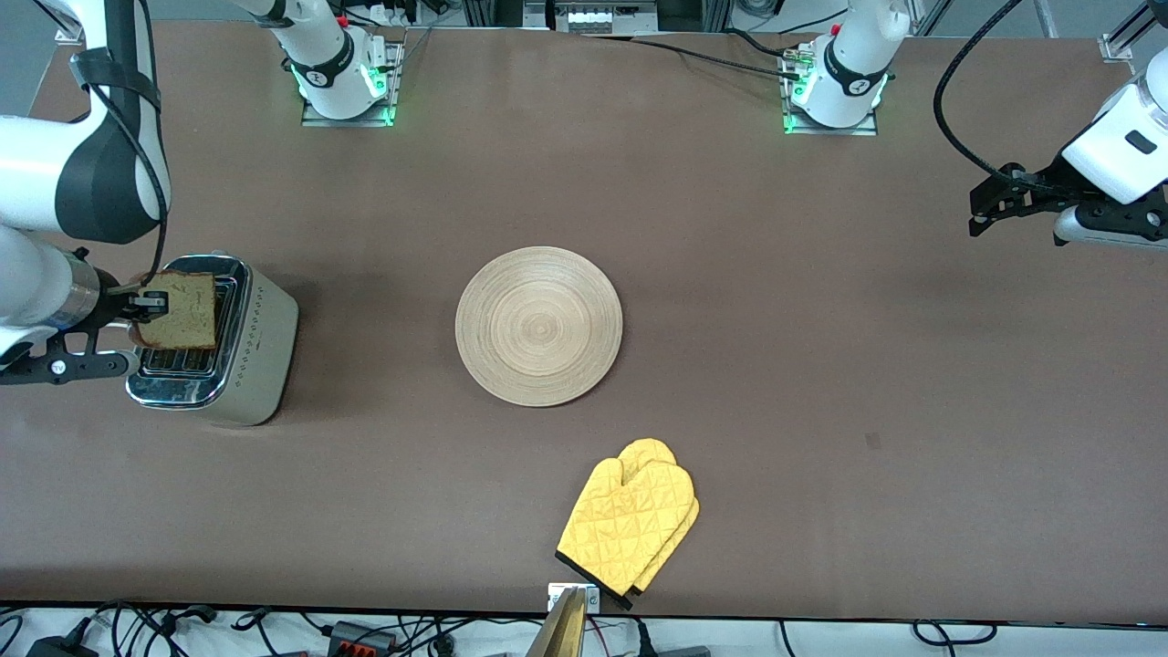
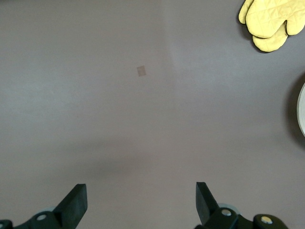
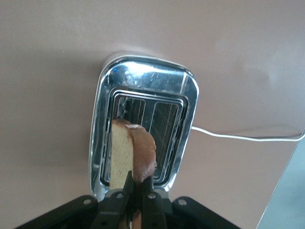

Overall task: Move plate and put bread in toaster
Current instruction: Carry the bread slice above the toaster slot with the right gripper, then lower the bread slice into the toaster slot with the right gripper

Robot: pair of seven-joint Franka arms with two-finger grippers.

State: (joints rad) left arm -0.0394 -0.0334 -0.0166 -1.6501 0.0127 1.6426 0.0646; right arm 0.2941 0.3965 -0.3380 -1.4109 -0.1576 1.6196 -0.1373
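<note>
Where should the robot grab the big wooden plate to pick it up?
Probably at the rim. The plate lies flat on the table, so only its thin edge offers a pinch. The open left gripper, over the table's end, could come in low toward the edge nearest it.

I see the bread (image 1: 185, 310), a brown squarish slice with darker crust, held upright over the toaster (image 1: 239, 365) slots (not yet down in). The toaster is boxy, chrome top, cream dotted sides, at the right arm's end of the table. The plate (image 1: 538, 325), round pale wood with ring grain, lies flat mid-table, bare.
</note>
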